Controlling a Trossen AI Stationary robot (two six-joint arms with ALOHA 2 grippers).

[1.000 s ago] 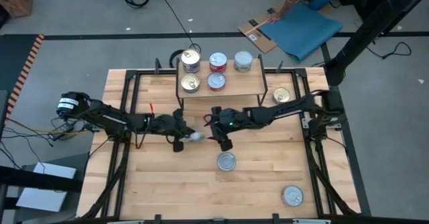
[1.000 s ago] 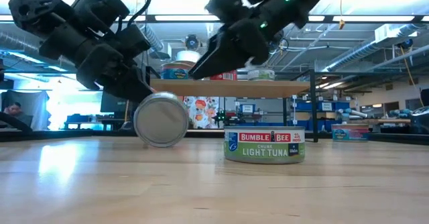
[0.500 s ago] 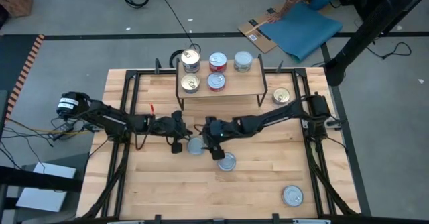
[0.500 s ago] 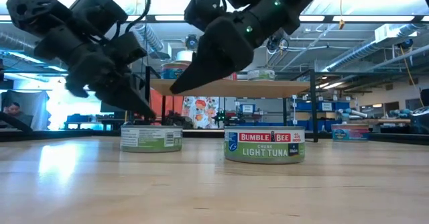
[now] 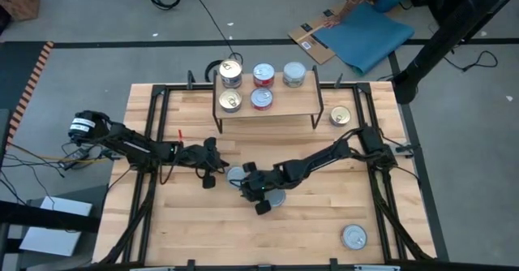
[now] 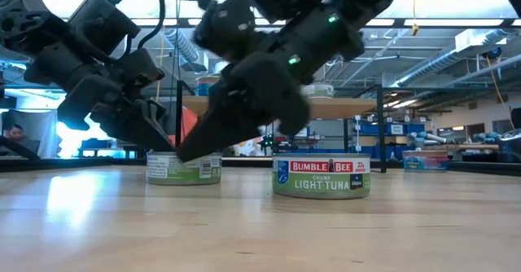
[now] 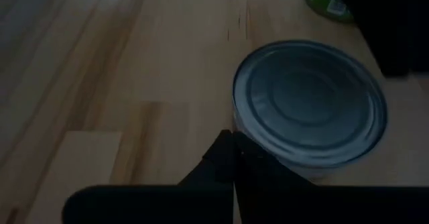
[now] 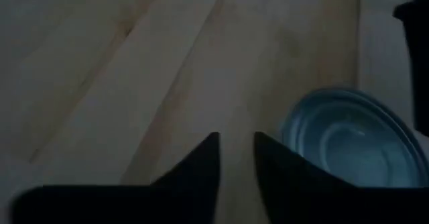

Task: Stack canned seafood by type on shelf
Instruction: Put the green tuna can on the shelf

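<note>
A silver-topped tin [image 5: 235, 174] lies flat on the table between my two grippers. My left gripper [image 5: 219, 166] is shut, its tips at the tin's rim on the side toward the table's left. My right gripper [image 8: 236, 147] hangs low over the bare table just beside this tin [image 8: 352, 147], its fingers a little apart with nothing between them. A green-labelled tuna tin [image 6: 321, 177] stands just right of it. The shelf [image 5: 280, 109] at the far middle carries several tins, among them a gold-topped one [image 5: 231, 101] and a red-rimmed one [image 5: 261, 99]. My left gripper's shut fingertips [image 7: 226, 149] stand against the silver-topped tin's rim [image 7: 238, 131], slanting down from the table's left. I cannot tell whether they touch it. The tin lies flat on the table.
A gold-topped tin [image 5: 340, 115] sits right of the shelf and a silver one [image 5: 353, 237] near the front right corner. Black frame rails [image 5: 154, 133] run along both table sides. Bare wood lies at the near left.
The silver-topped tin stood on its edge at my left gripper and has fallen flat onto the table. My right gripper has moved from near the shelf toward the near left and down, ending beside this tin. My left gripper has drawn back slightly toward the left.
</note>
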